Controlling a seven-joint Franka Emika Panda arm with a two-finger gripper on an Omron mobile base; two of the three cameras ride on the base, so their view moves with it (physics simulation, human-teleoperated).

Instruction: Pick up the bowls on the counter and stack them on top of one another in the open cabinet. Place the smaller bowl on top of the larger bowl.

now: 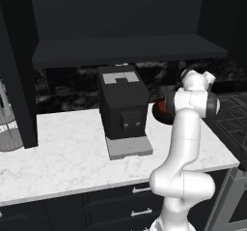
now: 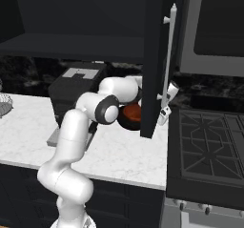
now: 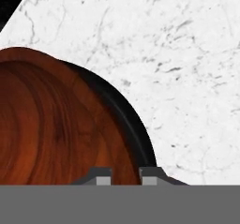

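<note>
Pincer (image 3: 125,175) hovers low over orange bowl (image 3: 51,124) on counter (image 3: 187,54).

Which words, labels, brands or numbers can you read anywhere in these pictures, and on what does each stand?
None can be read.
The coffee machine has only plain grey panels.
The orange bowl, the black bowl, the counter, the cabinet and the stove bear no text.

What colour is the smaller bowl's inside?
Streaked reddish-brown smaller bowl, like wood grain; clearest in the hand view.
</note>
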